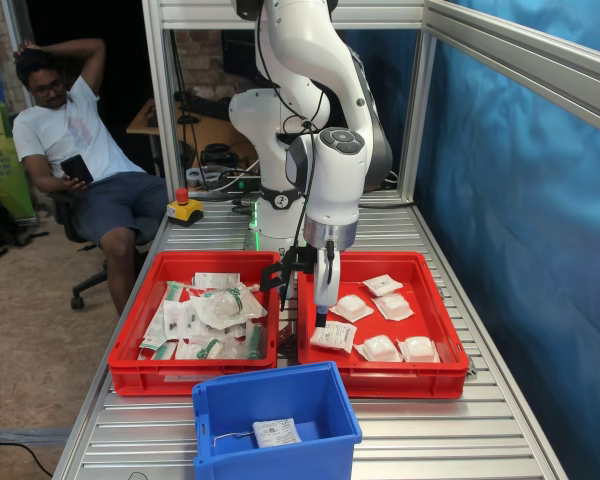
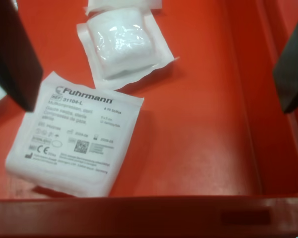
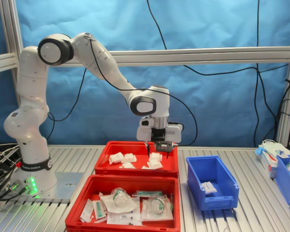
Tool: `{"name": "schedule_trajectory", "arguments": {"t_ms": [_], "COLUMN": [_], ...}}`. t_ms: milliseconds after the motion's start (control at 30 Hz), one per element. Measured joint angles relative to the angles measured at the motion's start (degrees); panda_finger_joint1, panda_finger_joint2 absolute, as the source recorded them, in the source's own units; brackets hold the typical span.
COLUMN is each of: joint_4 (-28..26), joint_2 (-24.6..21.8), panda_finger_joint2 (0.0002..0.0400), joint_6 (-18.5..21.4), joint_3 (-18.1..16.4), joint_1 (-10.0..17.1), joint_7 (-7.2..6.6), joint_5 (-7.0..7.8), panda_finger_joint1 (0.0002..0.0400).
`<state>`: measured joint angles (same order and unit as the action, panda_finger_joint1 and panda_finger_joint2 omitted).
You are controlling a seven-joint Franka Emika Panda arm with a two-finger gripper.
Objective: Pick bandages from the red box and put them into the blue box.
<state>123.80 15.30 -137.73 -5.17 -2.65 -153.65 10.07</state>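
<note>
The gripper (image 1: 323,312) hangs above the red box (image 1: 435,372), centre of the first exterior view, jaws spread wide and empty. In the wrist view the flat printed packet (image 2: 74,136) lies at lower left, partly under one finger (image 2: 12,54), with a puffy packet (image 2: 123,43) just above it. The blue box (image 1: 215,420) sits at lower centre of the first exterior view, one packet (image 1: 276,432) already inside. The risk, as I judge it: closing off-centre would pinch only a corner, so the thin packet could slip free, or a finger could hit the box wall.
</note>
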Motion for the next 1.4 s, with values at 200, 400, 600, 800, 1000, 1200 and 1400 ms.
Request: {"name": "schedule_trajectory", "arguments": {"t_ms": [200, 400, 600, 800, 1000, 1200, 1400], "joint_4": [0.0, 0.0, 0.26, 1.88, 4.48, 5.96, 6.49], "joint_2": [0.66, 1.14, 1.29, 1.29, 1.33, 1.45, 1.54], "panda_finger_joint2": [0.04, 0.04, 0.04, 0.04, 0.04, 0.04, 0.04], "joint_6": [-0.1, -0.19, -0.34, -3.04, -6.15, -7.24, -7.71], "joint_3": [0.0, 0.0, 0.0, 0.0, 0.0, 0.0, 0.0], "joint_1": [-0.09, -0.35, -0.52, -0.52, -0.53, -0.53, -0.53], "joint_7": [0.0, 0.0, 0.0, 0.0, 0.0, 0.0, 0.0], "joint_5": [0.0, 0.0, 0.0, 0.0, 0.0, 0.0, 0.0], "panda_finger_joint1": [0.04, 0.04, 0.04, 0.04, 0.04, 0.04, 0.04]}}
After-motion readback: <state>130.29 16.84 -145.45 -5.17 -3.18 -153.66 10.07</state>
